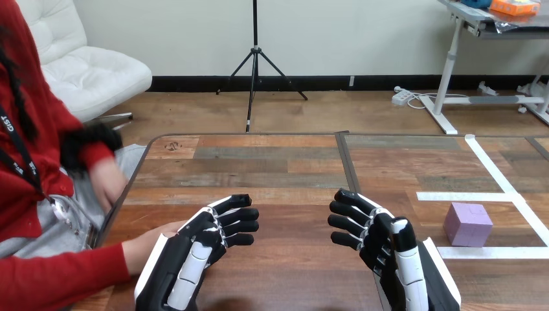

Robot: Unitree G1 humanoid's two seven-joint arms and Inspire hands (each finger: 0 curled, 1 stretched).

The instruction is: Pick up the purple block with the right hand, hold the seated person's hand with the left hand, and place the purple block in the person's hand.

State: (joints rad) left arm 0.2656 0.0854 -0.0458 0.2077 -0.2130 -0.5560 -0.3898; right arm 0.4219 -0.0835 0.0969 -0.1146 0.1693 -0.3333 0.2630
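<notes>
Head view: purple block [467, 224] sits on the wooden surface [285, 168], right of and apart from the right hand [388, 243], whose fingers are loosely spread, holding nothing. Left hand [194, 253], fingers likewise relaxed, partly covers the person's hand [147, 245] resting on the surface.

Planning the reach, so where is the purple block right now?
Head view: the purple block sits on the table at the right, within the white tape lines, right of the right hand, untouched.
</notes>
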